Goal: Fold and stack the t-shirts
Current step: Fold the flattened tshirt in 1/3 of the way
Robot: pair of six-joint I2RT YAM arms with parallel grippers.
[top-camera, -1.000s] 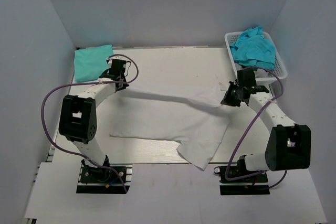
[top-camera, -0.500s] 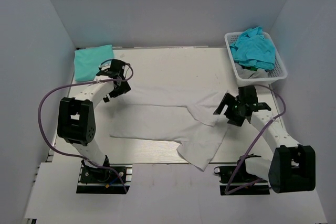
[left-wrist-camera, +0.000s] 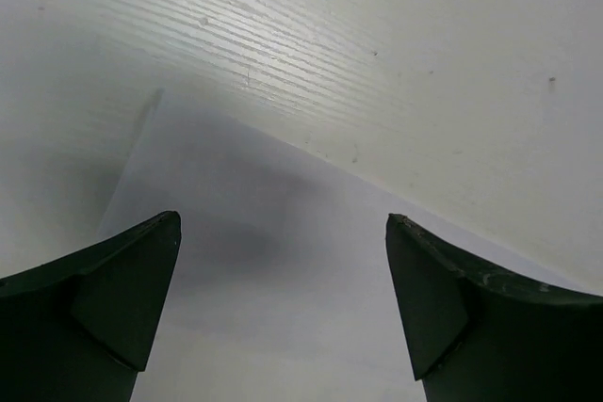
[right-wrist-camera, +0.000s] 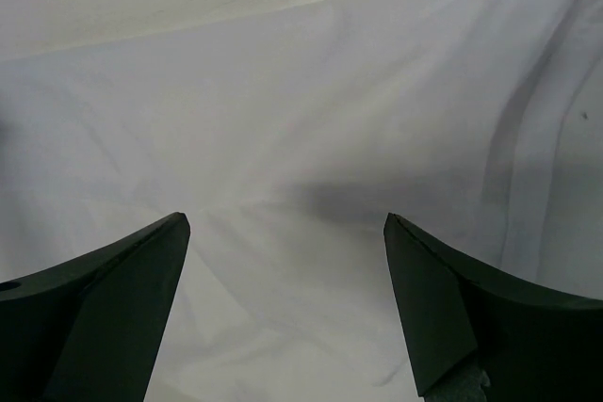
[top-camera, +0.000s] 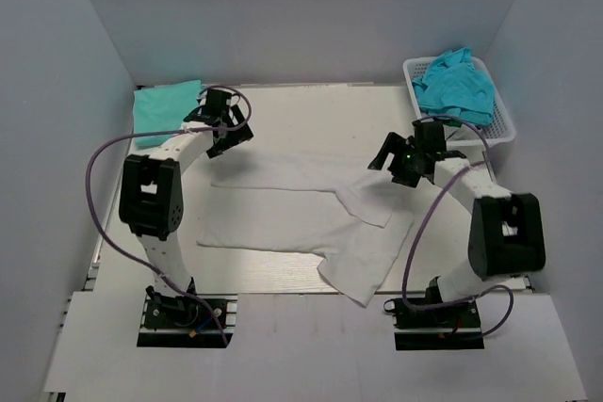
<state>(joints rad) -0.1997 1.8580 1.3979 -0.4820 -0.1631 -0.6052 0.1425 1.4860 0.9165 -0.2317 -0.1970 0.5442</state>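
Two stand wide and empty: left gripper (left-wrist-camera: 283,221) and right gripper (right-wrist-camera: 285,220) hover just over the white shirt (top-camera: 283,214) (partly folded on the surface (top-camera: 311,115)). A shallow pinch could catch one layer, skewing the fold.

My arms (top-camera: 179,152): white links, black joint housings (top-camera: 146,204). Purple cables (top-camera: 88,181) run from black bases (top-camera: 184,319). The left hand (top-camera: 236,138) and right hand (top-camera: 388,168) are black; fingers (left-wrist-camera: 113,298) dark, wedge-shaped.
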